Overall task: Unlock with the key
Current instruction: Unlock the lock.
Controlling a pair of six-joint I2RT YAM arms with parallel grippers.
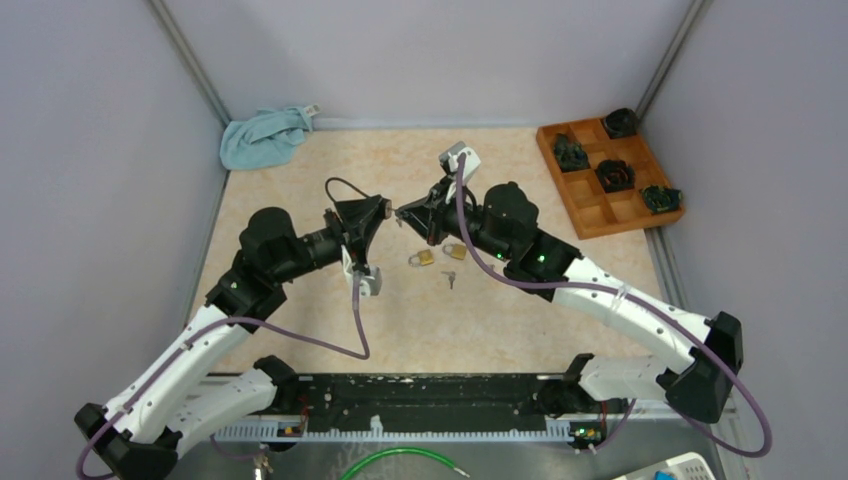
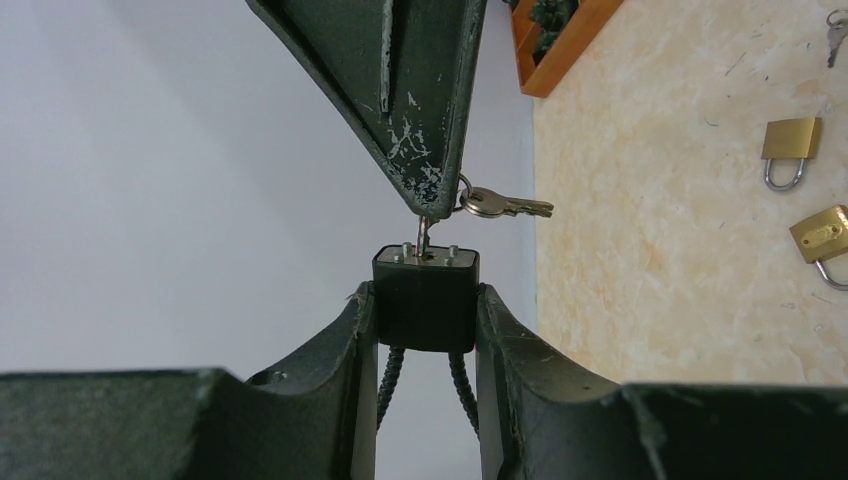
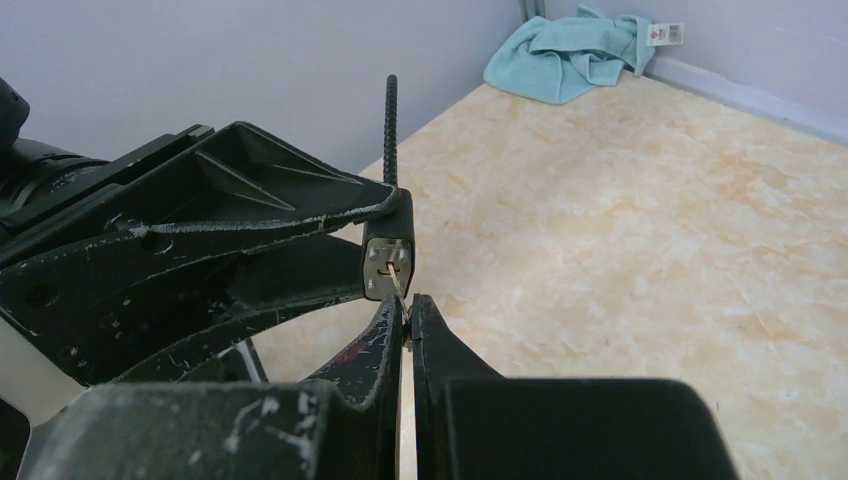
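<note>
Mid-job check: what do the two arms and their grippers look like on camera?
The left arm and right arm have white lower links, black joints and wrists, and a trailing purple cable each. A green light glows on the right arm. The left gripper and right gripper are black, with wedge-shaped tapering fingers, scratched pale along their edges.

Padlock (image 2: 425,300) body matt black, key (image 2: 423,236) shiny metal. Right gripper (image 3: 404,312) black plastic, scuffed and scratched. Desk (image 2: 650,250) smooth, marbled beige; tray (image 1: 608,228) plain wood.

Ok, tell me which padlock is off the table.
The black padlock, clamped in the left gripper with a key at its keyhole; the brass padlocks lie loose on the table.
</note>
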